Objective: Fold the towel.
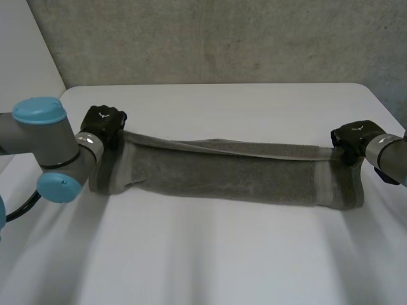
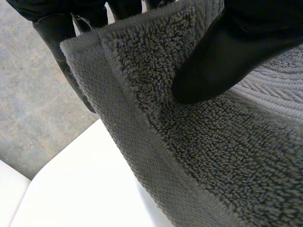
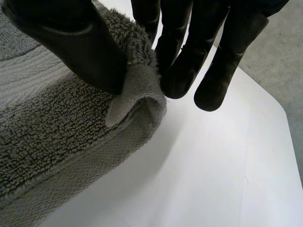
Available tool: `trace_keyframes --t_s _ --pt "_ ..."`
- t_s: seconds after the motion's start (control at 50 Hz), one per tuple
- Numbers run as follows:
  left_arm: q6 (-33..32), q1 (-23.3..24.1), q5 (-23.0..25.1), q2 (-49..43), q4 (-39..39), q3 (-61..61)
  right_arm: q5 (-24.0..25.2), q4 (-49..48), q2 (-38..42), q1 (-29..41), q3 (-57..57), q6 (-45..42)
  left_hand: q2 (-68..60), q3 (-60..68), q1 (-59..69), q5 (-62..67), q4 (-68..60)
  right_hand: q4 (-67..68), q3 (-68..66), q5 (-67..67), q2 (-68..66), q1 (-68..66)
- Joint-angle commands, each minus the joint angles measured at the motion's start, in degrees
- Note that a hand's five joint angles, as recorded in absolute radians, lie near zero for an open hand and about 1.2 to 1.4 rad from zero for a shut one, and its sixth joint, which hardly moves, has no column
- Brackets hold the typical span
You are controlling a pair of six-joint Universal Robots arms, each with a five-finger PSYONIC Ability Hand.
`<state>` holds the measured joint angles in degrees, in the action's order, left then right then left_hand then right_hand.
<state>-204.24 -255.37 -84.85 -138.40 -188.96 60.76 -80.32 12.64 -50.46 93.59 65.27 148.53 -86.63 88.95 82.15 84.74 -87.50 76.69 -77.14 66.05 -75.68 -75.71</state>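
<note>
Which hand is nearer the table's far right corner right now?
Right. The right hand pinches the right end of the towel, just short of that corner of the table. The left hand pinches the towel's left end, at the table's opposite side.

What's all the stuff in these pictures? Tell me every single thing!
towel: one, grey, stretched out long across the middle of the table, held at both ends
table: one, white, under the towel
wall: one, grey, behind the table
left arm: one, grey with light-blue caps, at the towel's left end
right arm: one, grey, at the towel's right end
left hand: one, black, pinching the towel's far left corner between thumb and fingers
right hand: one, black, pinching the towel's far right corner between thumb and fingers
</note>
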Motion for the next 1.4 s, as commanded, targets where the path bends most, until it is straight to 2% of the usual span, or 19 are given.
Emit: trace_keyframes --t_s 0.02,0.04,0.06,0.08,0.12,0.16,0.22,0.32,0.4,0.54,0.64,0.8,1.02,1.24,1.36,1.4 --pt "-0.19 2.77 -0.58 -1.61 -0.27 -1.61 -0.72 -0.34 0.80 0.89 -0.05 0.01 38.93 -41.25 -34.45 -47.04 39.80 -45.91 46.36 -45.27 44.90 44.93" --pt "-0.19 2.78 -0.58 -1.61 -0.27 -1.61 -0.80 -0.34 0.80 1.07 0.04 0.01 39.07 -41.39 -34.59 -47.18 39.95 -66.69 67.14 -66.05 65.68 65.71" --pt "-0.19 3.21 -0.58 -1.52 -0.71 -1.44 -0.80 -0.34 0.80 1.07 0.04 0.01 51.39 -53.71 -46.92 -59.50 52.27 -66.69 67.14 -66.05 65.68 65.71" --pt "-0.19 3.22 -0.58 -1.52 -0.71 -1.43 -0.80 -0.51 0.45 1.07 0.04 0.27 51.51 -53.84 -47.04 -59.63 52.39 -66.69 67.14 -66.05 65.68 65.71" --pt "-0.72 3.57 -0.84 -0.91 -2.02 -1.00 -0.80 -0.95 0.27 1.16 0.04 0.45 66.93 -69.25 -62.46 -75.04 67.81 -66.69 67.14 -66.05 65.68 65.71" --pt "-0.98 3.74 -1.01 -0.39 -2.55 -0.91 -0.89 -3.31 -0.16 1.16 0.47 1.67 67.82 -70.14 -63.35 -75.94 68.70 -66.69 67.14 -66.05 65.68 65.71" --pt "-1.24 3.92 -1.10 1.81 -2.91 -0.65 -0.89 -4.91 -1.22 1.16 1.00 2.29 67.67 -69.99 -63.19 -75.78 68.54 -66.69 67.14 -66.05 65.68 65.71" --pt "-0.98 3.66 -1.19 4.97 -2.91 0.41 -0.72 -10.17 -10.52 0.63 5.39 3.78 67.66 -69.98 -63.19 -75.78 68.54 -66.69 67.14 -66.05 65.68 65.71" --pt "-1.07 3.22 -1.11 7.79 -2.91 2.16 -0.37 -12.28 -13.34 0.46 7.32 3.52 66.99 -69.32 -62.52 -75.11 67.87 -66.69 67.14 -66.05 65.68 65.71" --pt "-0.98 2.95 -0.75 12.09 -2.47 7.51 -0.54 -11.06 -17.48 0.54 10.67 3.35 62.97 -65.29 -58.49 -71.08 63.85 -66.69 67.14 -66.05 65.68 65.71" --pt "-1.16 2.86 0.04 15.96 -2.20 14.28 1.03 -7.03 -21.08 0.46 17.07 2.47 60.94 -63.26 -56.46 -69.05 61.81 -66.31 66.76 -65.68 65.30 65.34" --pt "-1.42 2.16 3.72 18.87 -2.12 23.43 6.84 -4.82 -21.79 0.28 25.51 1.68 56.91 -59.23 -52.43 -65.02 57.79 -60.21 60.66 -59.58 59.20 59.24" --pt "-4.84 -0.56 4.34 18.43 -2.20 28.44 7.54 -8.41 -19.77 -2.00 32.02 0.36 53.70 -56.02 -49.23 -61.82 54.58 -56.35 56.80 -55.71 55.34 55.37" --pt "-6.34 -1.62 4.17 15.18 -3.08 28.10 6.75 -12.99 -15.46 -2.00 32.12 -0.26 53.87 -56.19 -49.40 -61.98 54.75 -52.47 52.93 -51.84 51.46 51.50" --pt "-6.34 -1.71 4.17 14.82 -3.08 28.01 5.96 -13.52 -12.12 -2.18 31.15 -2.45 53.87 -56.19 -49.40 -61.98 54.75 -44.74 45.19 -44.10 43.72 43.76" --pt "-6.34 -1.71 4.17 14.91 -3.08 28.10 4.65 -14.13 -11.16 -2.62 30.71 -3.85 53.87 -56.19 -49.40 -61.98 54.75 -35.03 35.49 -34.40 34.02 34.06"
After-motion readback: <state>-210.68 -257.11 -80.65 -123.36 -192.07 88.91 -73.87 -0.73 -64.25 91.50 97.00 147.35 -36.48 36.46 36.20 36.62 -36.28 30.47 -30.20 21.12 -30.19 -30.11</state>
